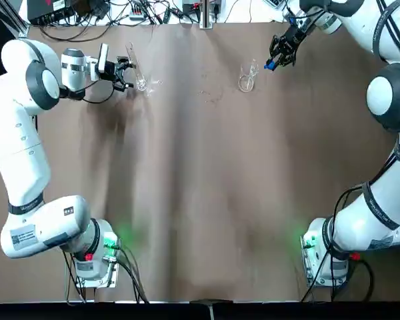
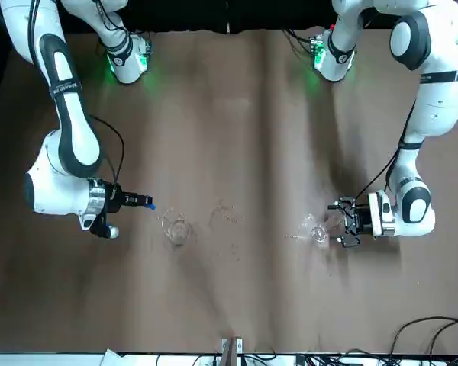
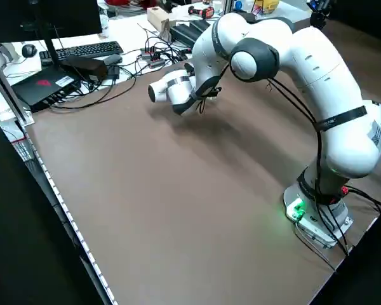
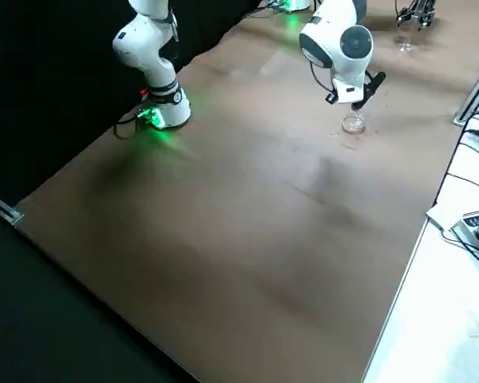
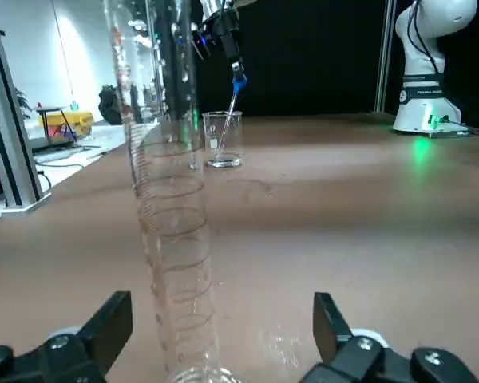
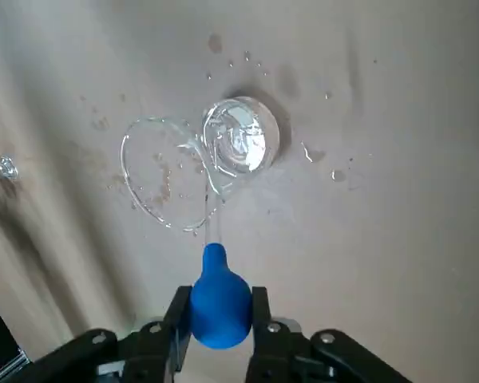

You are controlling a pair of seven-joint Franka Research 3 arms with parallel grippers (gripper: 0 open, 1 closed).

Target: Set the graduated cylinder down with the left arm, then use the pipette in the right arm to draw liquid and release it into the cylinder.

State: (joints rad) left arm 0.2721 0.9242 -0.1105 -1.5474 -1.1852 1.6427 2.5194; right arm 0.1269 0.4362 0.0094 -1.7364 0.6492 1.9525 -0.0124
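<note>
the tall, slim clear glass graduated cylinder (image 5: 180, 239) is stood upright on the brown table (image 1: 187, 200), just beside the black left gripper (image 5: 222, 339), whose fingers are held apart. by the black right gripper (image 6: 222, 323), the blue rubber bulb of the thin clear pipette (image 6: 222, 299) is clamped between the fingers. the glass tube is slanted down into the short, wide clear glass beaker (image 5: 223, 140). small clear droplets (image 6: 338, 175) are scattered on the table near the beaker.

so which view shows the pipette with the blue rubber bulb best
The left wrist view: blue rubber bulb and thin clear tube both show. Right wrist: bulb large, tube foreshortened; top, front: blue speck; side views: not discernible.
</note>
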